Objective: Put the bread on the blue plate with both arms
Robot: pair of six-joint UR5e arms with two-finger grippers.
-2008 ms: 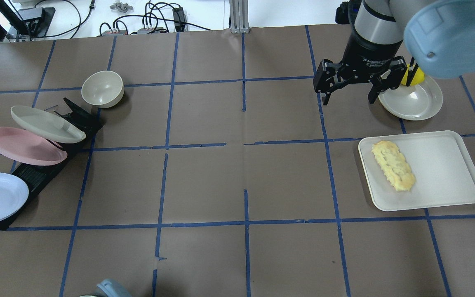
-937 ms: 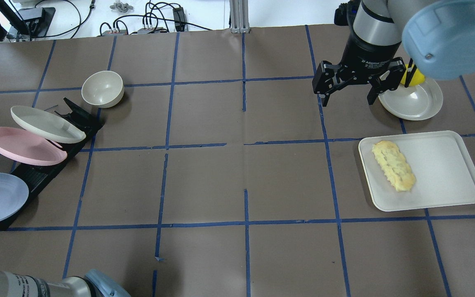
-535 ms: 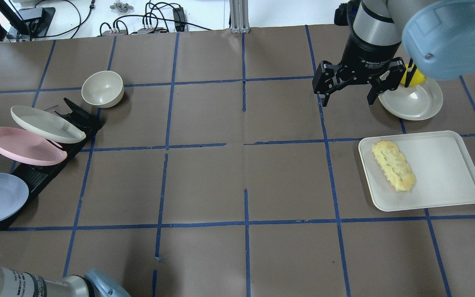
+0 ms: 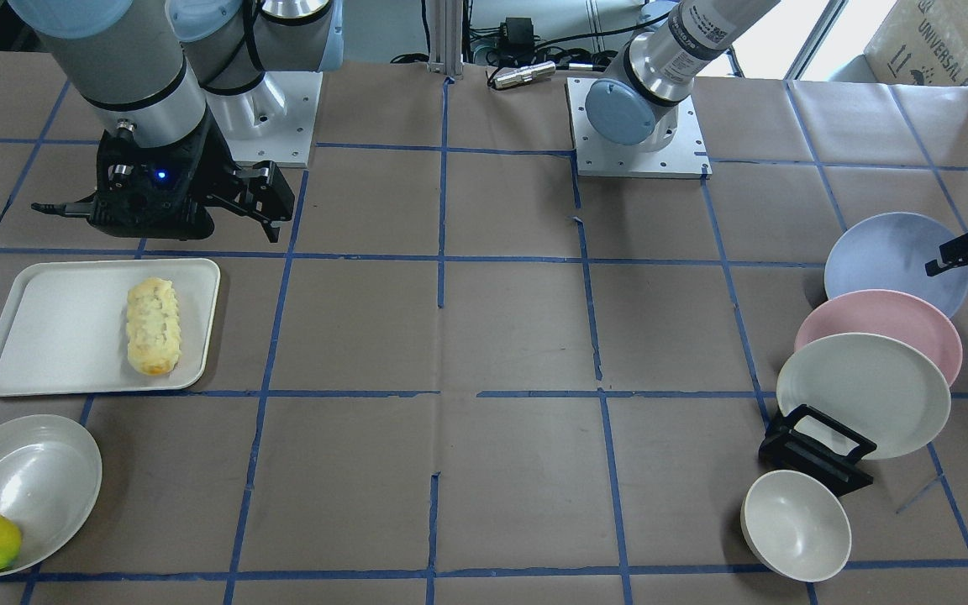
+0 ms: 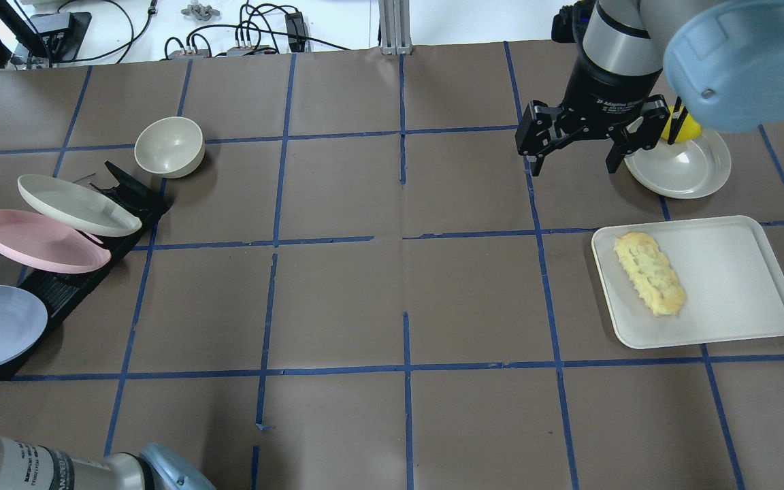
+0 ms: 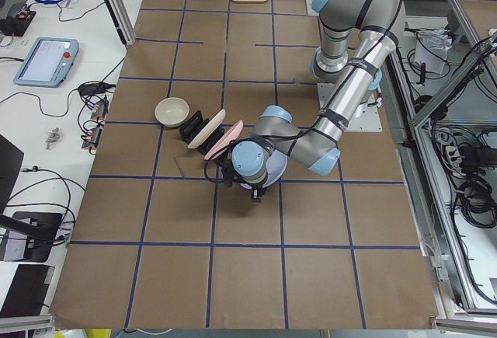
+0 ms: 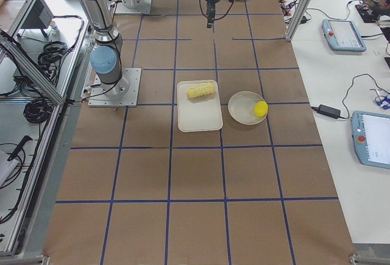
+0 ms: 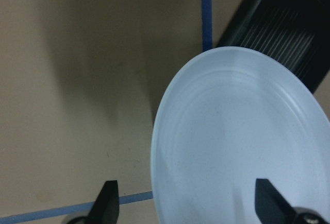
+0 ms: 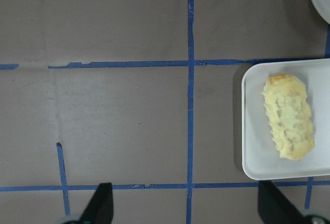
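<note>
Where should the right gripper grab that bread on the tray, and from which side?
Probably across its narrow middle, straight down from above. The bread lies flat on the white tray with both long sides free, so the open right gripper can straddle its width.

"UNIVERSAL" on cardboard box; "2F Adaptive" on right end effector

Overhead: behind robot, looking forward and down. Front: opposite side, facing robot, steep. Both share tray. Side views: far, high, along table from either end. Left wrist close over blue plate; right wrist higher, over bread.
</note>
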